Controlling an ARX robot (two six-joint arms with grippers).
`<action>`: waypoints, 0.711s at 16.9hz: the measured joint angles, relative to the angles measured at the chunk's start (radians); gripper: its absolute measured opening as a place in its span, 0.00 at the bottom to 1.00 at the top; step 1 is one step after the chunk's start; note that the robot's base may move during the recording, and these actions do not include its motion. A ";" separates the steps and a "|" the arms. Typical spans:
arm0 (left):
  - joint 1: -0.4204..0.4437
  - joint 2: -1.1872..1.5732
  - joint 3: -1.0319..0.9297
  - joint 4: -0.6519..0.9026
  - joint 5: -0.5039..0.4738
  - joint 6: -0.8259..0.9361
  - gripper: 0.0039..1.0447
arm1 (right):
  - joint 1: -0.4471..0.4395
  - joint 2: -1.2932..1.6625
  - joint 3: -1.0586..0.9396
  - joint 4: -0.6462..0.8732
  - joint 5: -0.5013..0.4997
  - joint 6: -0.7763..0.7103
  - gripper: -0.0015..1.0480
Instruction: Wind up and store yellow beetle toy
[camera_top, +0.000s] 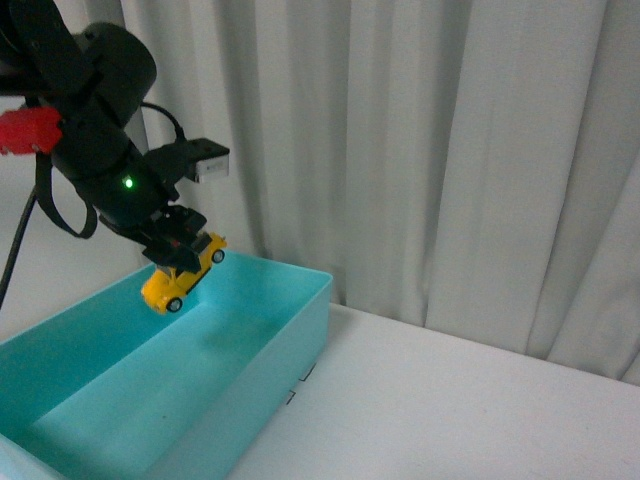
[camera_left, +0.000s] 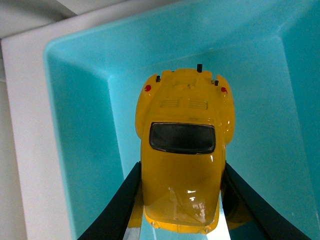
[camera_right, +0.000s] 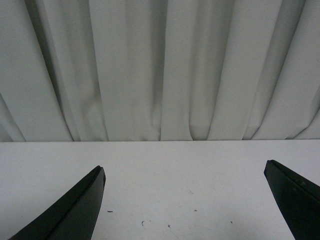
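The yellow beetle toy (camera_top: 183, 275) hangs tilted in the air over the far end of a turquoise bin (camera_top: 290, 350). My left gripper (camera_top: 178, 243) is shut on it from above. In the left wrist view the yellow beetle toy (camera_left: 182, 150) fills the middle, its roof and dark window facing the camera, and the black fingers (camera_left: 117, 207) press on both its sides above the turquoise bin (camera_left: 85, 150). My right gripper (camera_right: 185, 200) is open over the bare white table (camera_right: 165, 170), with nothing between its fingers. It does not show in the front view.
White curtains (camera_top: 420, 150) hang close behind the white table (camera_top: 450, 400). The bin's far rim and right wall (camera_top: 315, 300) lie just beyond the toy. A red part (camera_top: 28, 130) and black cables sit on the left arm.
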 joint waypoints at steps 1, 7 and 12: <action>0.000 0.017 -0.015 0.023 -0.011 -0.011 0.36 | 0.000 0.000 0.000 0.000 0.000 0.000 0.94; -0.005 0.175 -0.042 0.114 -0.116 -0.009 0.36 | 0.000 0.000 0.000 0.000 0.000 0.000 0.94; -0.008 0.221 -0.043 0.099 -0.129 -0.009 0.36 | 0.000 0.000 0.000 0.000 0.000 0.000 0.94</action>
